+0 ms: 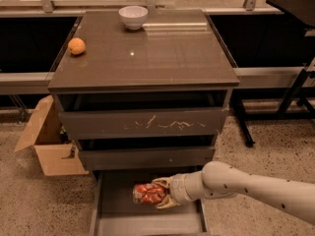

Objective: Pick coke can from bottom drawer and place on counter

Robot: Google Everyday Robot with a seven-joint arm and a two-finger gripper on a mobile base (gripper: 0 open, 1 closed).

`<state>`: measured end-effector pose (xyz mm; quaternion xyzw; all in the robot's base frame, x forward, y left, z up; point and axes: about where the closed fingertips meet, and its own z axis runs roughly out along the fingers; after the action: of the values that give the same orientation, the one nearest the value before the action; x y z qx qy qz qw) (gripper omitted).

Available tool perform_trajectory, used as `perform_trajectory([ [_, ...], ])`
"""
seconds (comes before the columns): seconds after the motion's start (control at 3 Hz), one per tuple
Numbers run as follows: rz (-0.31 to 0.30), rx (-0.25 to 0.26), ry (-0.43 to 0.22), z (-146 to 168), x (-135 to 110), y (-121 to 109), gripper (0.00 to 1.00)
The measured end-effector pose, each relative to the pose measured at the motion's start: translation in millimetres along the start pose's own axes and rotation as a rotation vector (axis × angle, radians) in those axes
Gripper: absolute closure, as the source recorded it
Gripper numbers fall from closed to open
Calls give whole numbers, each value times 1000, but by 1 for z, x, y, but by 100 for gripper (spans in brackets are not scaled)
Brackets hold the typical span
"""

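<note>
While I stood watching, one cardboard box (47, 146) sat on the floor at the left, with one orange (77, 46) and one white bowl (133, 16) up on the counter (147, 58). Lower down, over the open bottom drawer (115, 191), the single coke can (146, 193) hung on its side, the gripper (162, 194) clamped around its right end. The grasp looked made; next, I judged, it needed drawing out past the two drawers above, then raising onto the counter.

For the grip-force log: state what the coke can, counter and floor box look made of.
Coke can: likely metal; glossy red, held by the gripper over the bottom drawer. Counter: glossy laminate or stone, reflecting light. Box: brown matte cardboard, flaps open.
</note>
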<state>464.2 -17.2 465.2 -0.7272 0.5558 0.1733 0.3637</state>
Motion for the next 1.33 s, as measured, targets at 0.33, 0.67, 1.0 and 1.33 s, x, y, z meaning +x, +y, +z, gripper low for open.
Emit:
perform_trajectory([
  [0.33,-20,-9,9,-12,-5,-6,100],
  [0.67,-58,-43,38,-45,-16,-16,100],
  [1.0,-116,-86,72,-92,-39,-24,100],
  [1.33,-163,-87,120,-135,-60,-35,100],
])
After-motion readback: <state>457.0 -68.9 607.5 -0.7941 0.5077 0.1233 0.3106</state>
